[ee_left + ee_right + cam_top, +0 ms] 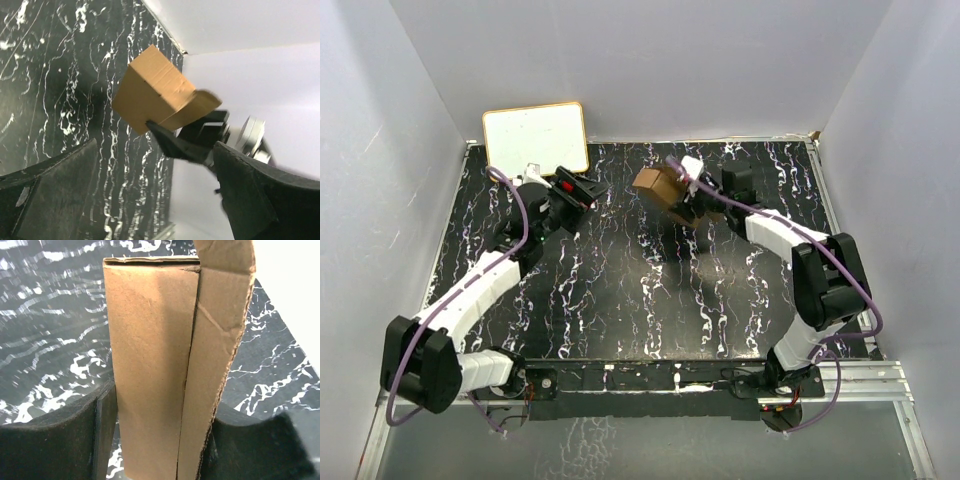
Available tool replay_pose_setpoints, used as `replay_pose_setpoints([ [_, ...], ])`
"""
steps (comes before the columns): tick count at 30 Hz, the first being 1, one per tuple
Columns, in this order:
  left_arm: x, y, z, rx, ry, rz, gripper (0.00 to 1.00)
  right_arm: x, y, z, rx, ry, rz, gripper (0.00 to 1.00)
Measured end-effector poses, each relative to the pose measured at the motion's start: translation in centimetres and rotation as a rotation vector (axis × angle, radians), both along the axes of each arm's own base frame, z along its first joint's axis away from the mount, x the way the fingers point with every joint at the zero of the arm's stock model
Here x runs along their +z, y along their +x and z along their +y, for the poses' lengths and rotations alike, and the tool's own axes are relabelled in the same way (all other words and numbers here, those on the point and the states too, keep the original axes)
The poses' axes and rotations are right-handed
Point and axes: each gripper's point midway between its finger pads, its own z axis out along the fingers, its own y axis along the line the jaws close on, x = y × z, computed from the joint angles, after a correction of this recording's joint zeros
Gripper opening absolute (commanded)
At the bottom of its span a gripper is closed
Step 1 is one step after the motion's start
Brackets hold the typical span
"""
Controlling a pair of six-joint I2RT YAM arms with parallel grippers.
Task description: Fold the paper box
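Black worktop (pixel 620 300) with white veining, enclosed by plain white walls (pixel 670 60). Left claw (pixel 582 190) spread wide, apart from the paper box (pixel 658 184). Right claw (pixel 688 195) pinches that box, raised above the surface toward the far edge. White board (pixel 535 137) leans at the far-left wall.

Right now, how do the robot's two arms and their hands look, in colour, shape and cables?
The left arm and the right arm are built alike: rounded white shells between bulky black joints. A thin lilac cable loops along each. The left hand and the right hand are black, with broad matte fingers; a small red patch marks the left one.
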Motion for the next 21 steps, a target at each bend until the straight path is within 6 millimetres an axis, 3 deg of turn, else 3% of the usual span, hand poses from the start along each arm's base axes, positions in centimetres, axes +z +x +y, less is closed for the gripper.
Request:
replay_pose_setpoints([
  [4,1.2,-1.0,0.0,-0.079,0.064,-0.182,0.97,3.0,0.3,-0.4,-0.014,0.169,0.140,0.52],
  [10,0.7,-1.8,-0.9,-0.202,0.144,-0.305,0.97,5.9,-0.2,-0.5,0.007,0.397,0.408,0.51],
  [13,0.6,-2.1,-1.4,-0.247,0.166,-0.338,0.97,4.8,-0.5,-0.2,0.019,0.487,0.607,0.51],
  [21,-1.8,-2.1,-2.3,-0.329,0.204,-0.315,0.97,-1.6,-3.2,0.8,-0.016,0.635,1.134,0.52],
])
